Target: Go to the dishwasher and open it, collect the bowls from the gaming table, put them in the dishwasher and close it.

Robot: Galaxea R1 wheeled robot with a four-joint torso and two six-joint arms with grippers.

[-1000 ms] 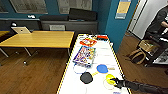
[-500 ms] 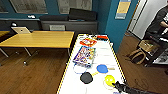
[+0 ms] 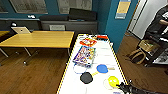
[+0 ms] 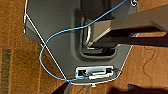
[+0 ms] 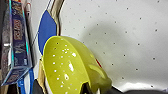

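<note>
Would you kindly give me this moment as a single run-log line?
right gripper at yellow-green bowl, grasp unclear | blue paddle and black paddle on white table | colourful box beyond them

A wooden table (image 3: 41, 39) stands on the brown wood floor (image 3: 32, 72) with an open white laptop (image 3: 21, 30) at its far corner. Behind it, a dark low cabinet (image 3: 67, 21) runs along the teal wall (image 3: 110, 22), where a yellow notice (image 3: 123, 7) hangs. A colourful flat box (image 3: 85, 55) lies near a red-and-white item (image 3: 88, 41), possibly a packet, and a small red object (image 3: 102, 37) sits further back. A person (image 3: 160, 21) stands at the right beside a dark rig, with a tan bag (image 3: 136, 55) on the floor nearby.
</note>
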